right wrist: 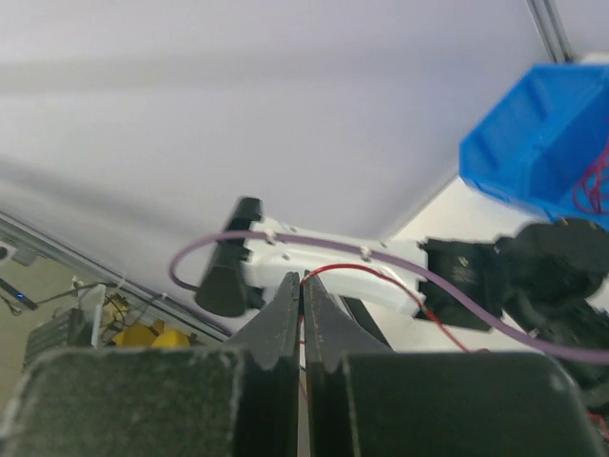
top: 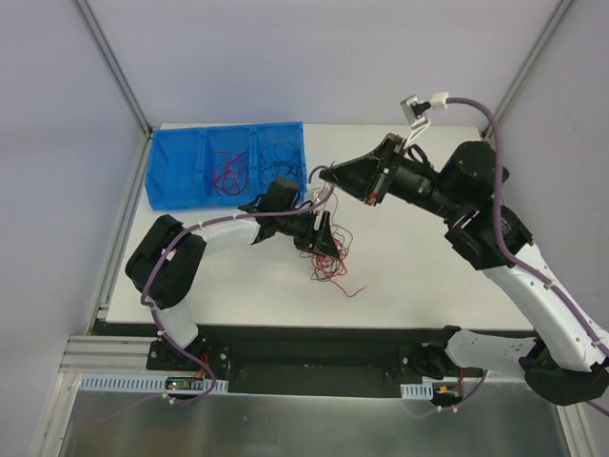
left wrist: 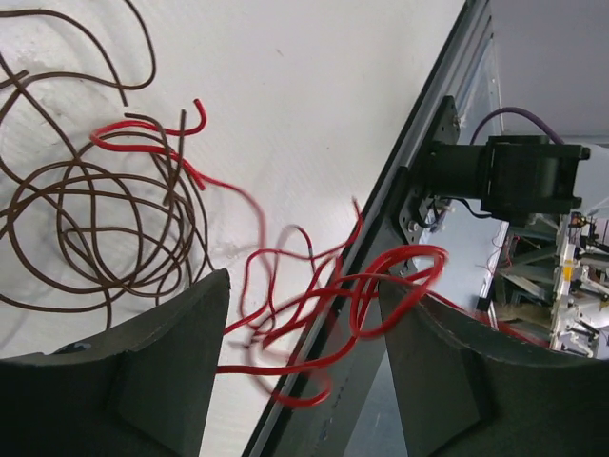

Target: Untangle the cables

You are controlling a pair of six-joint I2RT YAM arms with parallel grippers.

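Cables [top: 329,261]: a loose red-and-dark tangle on the tabletop [top: 428,276], just in front of the right end of the blue bin [top: 164,186]; more thin wires lie in the bin's middle and right compartments
My right tool [right wrist: 303,286]: fingers pressed together on a red strand [right wrist: 381,276] that leaves at the tips; raised just off the bin's right front corner
My left tool [left wrist: 304,286]: jaws wide, pinching nothing; red loops [left wrist: 324,305] hang in the gap between them; it hovers over the tangle, in front of the bin's right end
Dark coil [left wrist: 95,219]: flat on the tabletop beside the red loops; a red end lies across it
Risk, knot: if I draw my right tool away from the bin while the loops thread one another, I judge they would cinch instead of sliding free
Risk, drag: the red end crossing the dark coil could carry that coil along; the whole tangle would then lift as one
Risk, bad pinch: closing my left tool on several loops at once would clamp together the strands I mean to part
Risk, slip: so thin a wire may pull out of my right tool's fingers under tension; I would lose the strand
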